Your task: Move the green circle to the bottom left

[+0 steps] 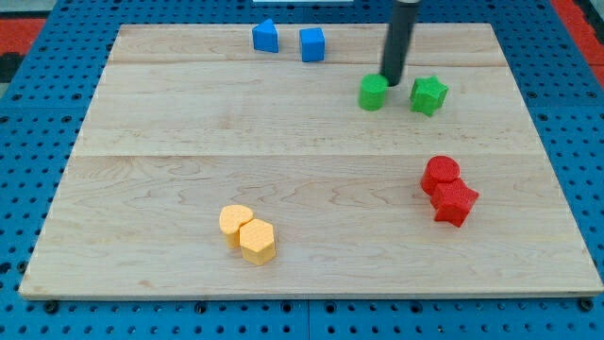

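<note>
Green circle [374, 93] toward the view's upper right of the wooden board [189, 170], just beside my tip [391, 82] — tip at the circle's upper-right edge, touching or very nearly so; cannot tell which. No jaws on this tool, so nothing spread or pinched: only a straight dark rod [400, 38] coming down from the view's top, tilted slightly.

Green star [428, 95] near the circle on its right, apart from it, with the tip between the two and a little above them in the view.

Blue blocks at the board's top edge, left of the rod: one with a peaked top [266, 36], one cube [312, 43], close together but not touching.

Red circle [441, 174] and red star [454, 201] pressed together at the view's right, lower down.

Yellow pair toward the view's bottom left of centre — a rounded piece [235, 221] and a hexagon [258, 241], touching.

Blue pegboard [38, 113] around the board on all sides.
</note>
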Robot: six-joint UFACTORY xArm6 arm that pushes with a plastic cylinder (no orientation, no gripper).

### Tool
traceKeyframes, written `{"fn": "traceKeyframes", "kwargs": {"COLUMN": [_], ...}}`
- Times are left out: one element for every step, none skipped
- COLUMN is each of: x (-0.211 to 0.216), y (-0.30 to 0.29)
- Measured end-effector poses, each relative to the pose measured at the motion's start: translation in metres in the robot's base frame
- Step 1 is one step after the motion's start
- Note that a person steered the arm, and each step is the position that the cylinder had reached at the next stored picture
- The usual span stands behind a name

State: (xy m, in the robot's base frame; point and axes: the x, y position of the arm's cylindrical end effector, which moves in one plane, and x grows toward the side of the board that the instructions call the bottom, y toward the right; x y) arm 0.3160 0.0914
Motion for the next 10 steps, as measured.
{"fn": "traceKeyframes", "kwargs": {"x": [0.023,0.042,0.025,0.054,0.088,0.124,0.099,0.115,0.154,0.155], "y": [-0.061,-0.06,-0.043,-0.024,-0.106,-0.21,-0.177,-0.124,-0.166,-0.243]}}
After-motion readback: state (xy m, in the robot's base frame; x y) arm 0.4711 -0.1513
